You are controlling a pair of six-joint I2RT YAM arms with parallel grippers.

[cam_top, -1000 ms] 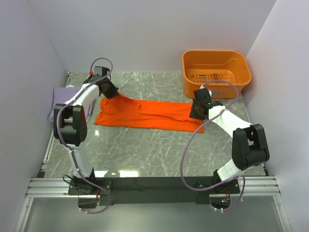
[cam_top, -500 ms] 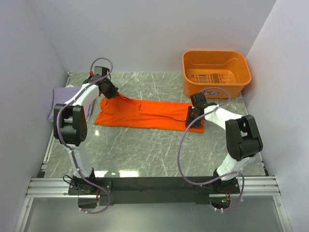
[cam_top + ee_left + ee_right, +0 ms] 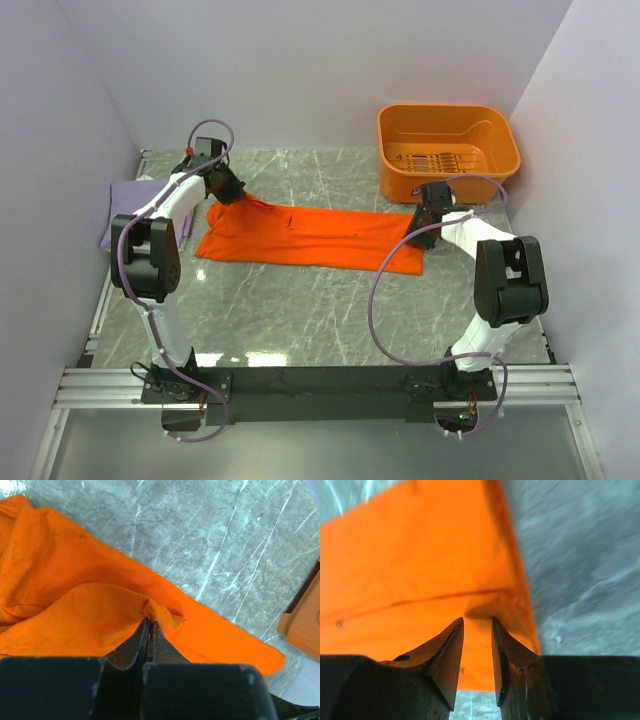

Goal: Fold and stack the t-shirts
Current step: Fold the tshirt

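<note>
A plain bright orange t-shirt (image 3: 310,235) and a pale lavender t-shirt (image 3: 120,210) are shown. The table (image 3: 300,310) is patterned as grey marble with white veins. The basket (image 3: 447,150) is coloured orange; the left arm (image 3: 172,197) and right arm (image 3: 462,232) are finished white with black joints

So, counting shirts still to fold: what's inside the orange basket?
Only the basket's slotted floor shows, with no cloth on it. Its near wall hides the strip of floor just behind it.

Spread shirt (image 3: 310,237) on table (image 3: 300,310) — second shirt (image 3: 125,205) left, basket (image 3: 447,150) rear-right
</note>
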